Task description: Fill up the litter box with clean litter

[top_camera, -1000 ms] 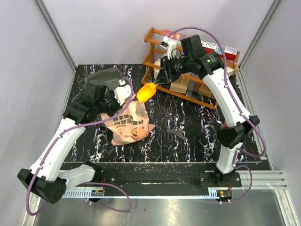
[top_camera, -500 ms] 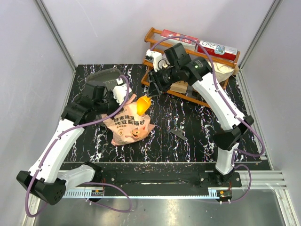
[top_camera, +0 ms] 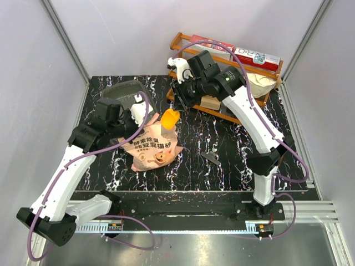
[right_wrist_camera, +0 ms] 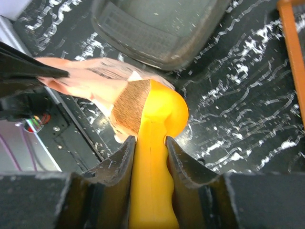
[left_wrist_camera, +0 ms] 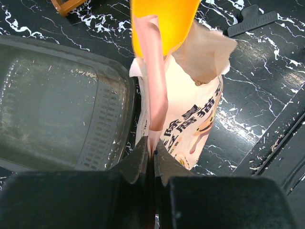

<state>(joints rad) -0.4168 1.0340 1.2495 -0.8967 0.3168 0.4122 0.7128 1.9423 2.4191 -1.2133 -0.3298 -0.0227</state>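
Observation:
The litter box [top_camera: 123, 88], a dark grey tray, lies at the back left and looks empty in the left wrist view [left_wrist_camera: 52, 109]. The pink cat litter bag [top_camera: 152, 148] stands in front of it. My left gripper [top_camera: 143, 116] is shut on the bag's upper edge [left_wrist_camera: 155, 95] and holds its mouth open. My right gripper [top_camera: 177, 105] is shut on the handle of the yellow-orange scoop [top_camera: 169, 118], whose bowl [right_wrist_camera: 164, 109] points down into the bag's mouth. Tan litter granules [right_wrist_camera: 127, 107] show inside the bag beside the bowl. The litter box also shows in the right wrist view [right_wrist_camera: 157, 28].
A wooden rack [top_camera: 222, 102] with boxes stands at the back right, close behind my right arm. A small black clip [top_camera: 211, 159] lies on the marbled tabletop to the right of the bag. Grey walls enclose the table.
My right arm has moved slightly left and lowered the scoop a little at the bag's mouth. My left arm kept hold of the bag's edge and shifted a little.

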